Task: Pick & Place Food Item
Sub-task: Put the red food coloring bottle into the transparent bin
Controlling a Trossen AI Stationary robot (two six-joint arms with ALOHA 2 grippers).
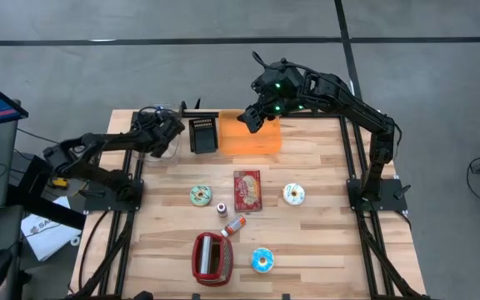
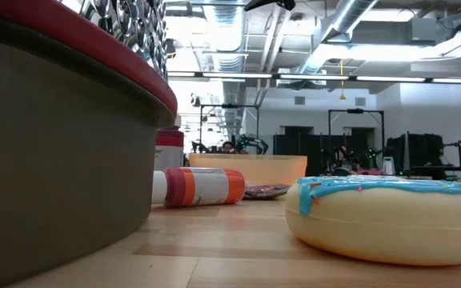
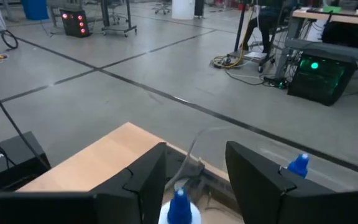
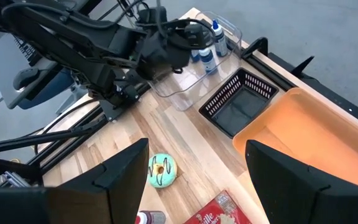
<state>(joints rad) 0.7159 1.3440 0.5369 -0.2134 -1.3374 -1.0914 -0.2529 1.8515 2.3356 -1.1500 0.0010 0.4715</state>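
Observation:
My left gripper (image 1: 172,132) (image 3: 196,149) is open at the table's far left, over a clear tub (image 4: 178,93). A white bottle with a blue cap (image 3: 179,206) stands between its fingers; I cannot tell whether they touch it. Two more blue-capped bottles (image 4: 217,32) (image 4: 207,59) stand in the tub. My right gripper (image 1: 251,119) (image 4: 197,146) hangs open high above the orange bin (image 1: 252,137). On the table lie a green donut (image 1: 200,194), a red snack packet (image 1: 247,190), a pale donut (image 1: 294,194) and a blue donut (image 1: 262,261) (image 2: 382,216).
A black mesh basket (image 1: 203,135) stands between the tub and the orange bin. A small bottle (image 1: 222,208) and an orange-and-white tube (image 1: 236,225) (image 2: 202,186) lie mid-table. A red-rimmed container stands at the near edge beside the blue donut.

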